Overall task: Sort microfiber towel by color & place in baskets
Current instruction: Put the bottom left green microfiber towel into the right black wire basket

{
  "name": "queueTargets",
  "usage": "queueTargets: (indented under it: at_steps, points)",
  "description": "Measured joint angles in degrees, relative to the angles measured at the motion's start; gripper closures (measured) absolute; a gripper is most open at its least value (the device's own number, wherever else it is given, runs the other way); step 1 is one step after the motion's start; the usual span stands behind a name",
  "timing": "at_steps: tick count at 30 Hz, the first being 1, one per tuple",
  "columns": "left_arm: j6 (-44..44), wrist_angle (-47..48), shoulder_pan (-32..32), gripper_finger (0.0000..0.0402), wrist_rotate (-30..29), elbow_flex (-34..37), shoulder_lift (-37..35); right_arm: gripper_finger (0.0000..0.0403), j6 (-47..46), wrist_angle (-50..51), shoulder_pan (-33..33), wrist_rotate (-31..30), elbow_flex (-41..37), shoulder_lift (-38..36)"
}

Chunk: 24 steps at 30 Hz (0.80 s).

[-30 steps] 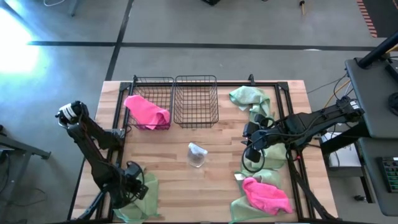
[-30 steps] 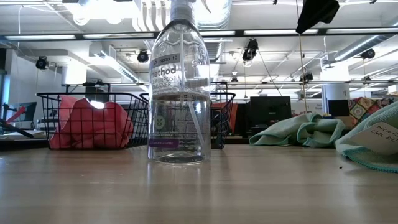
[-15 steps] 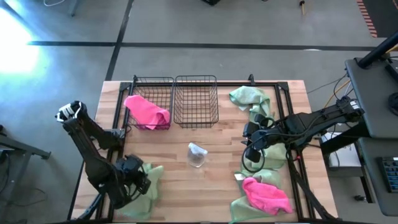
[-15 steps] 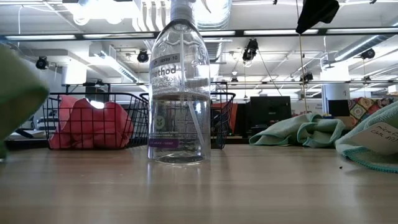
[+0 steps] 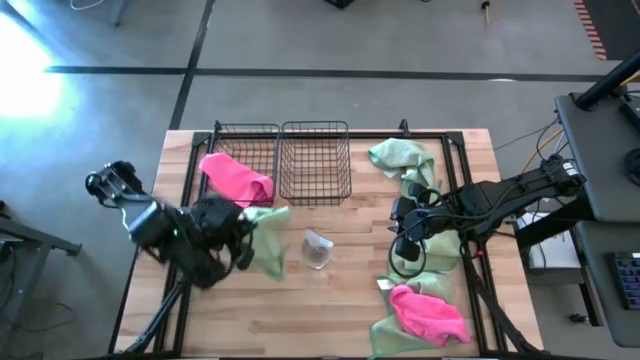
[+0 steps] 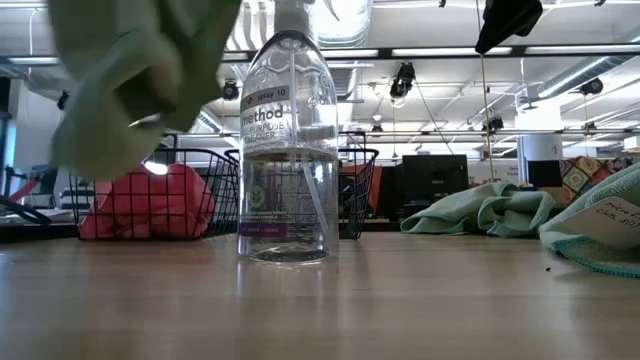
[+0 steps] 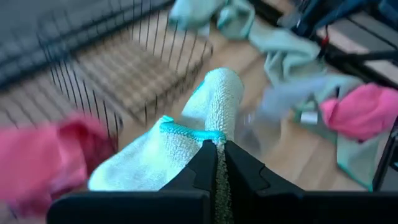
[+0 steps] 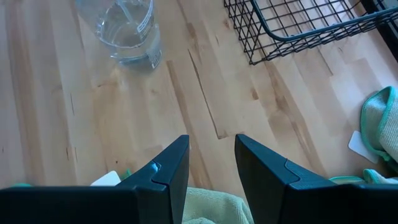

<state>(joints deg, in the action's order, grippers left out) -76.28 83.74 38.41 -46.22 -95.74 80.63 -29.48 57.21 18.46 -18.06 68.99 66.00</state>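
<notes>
A sage-green microfiber towel (image 5: pixel 266 243) hangs in the air from the left end effector (image 7: pixel 216 163), whose fingers are pinched together on a fold of the cloth, near the two black wire baskets (image 5: pixel 316 162) at the far side of the desk (image 5: pixel 330 300). The towel looks light, soft and floppy; it drapes and trails below the grip, so a pinch on a bunched fold near the middle should hold better than one on a loose hem, which may slip or drag. From the left end effector the cloth spills forward and down, with the empty basket just ahead and the basket holding a pink towel (image 5: pixel 238 180) off to its side. The right end effector (image 8: pixel 211 165), fingers apart and holding nothing, hovers over the desk with another green towel (image 8: pixel 214 210) directly beneath it, beside a clear spray bottle (image 6: pixel 288 140); a pink towel on a green one (image 5: pixel 428 312) lies nearer the desk's front edge.
</notes>
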Motion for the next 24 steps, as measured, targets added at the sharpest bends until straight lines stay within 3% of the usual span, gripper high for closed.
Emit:
queueTargets:
  at_steps: [11,16,24]
  points:
    - [28.16,-4.62,-17.36,0.0399,-0.08,-11.40,-0.05,0.0280,2.99,0.00,-0.02,0.02,0.00,0.00]
    - [40.42,-14.67,-23.84,0.0395,0.12,-11.26,-0.03,0.0280,9.20,0.57,0.00,0.01,0.02,-0.14]
    - [52.52,-28.35,-32.30,0.0391,0.29,-7.60,0.82,0.0280,14.67,11.63,-2.36,-0.83,2.34,-2.82]
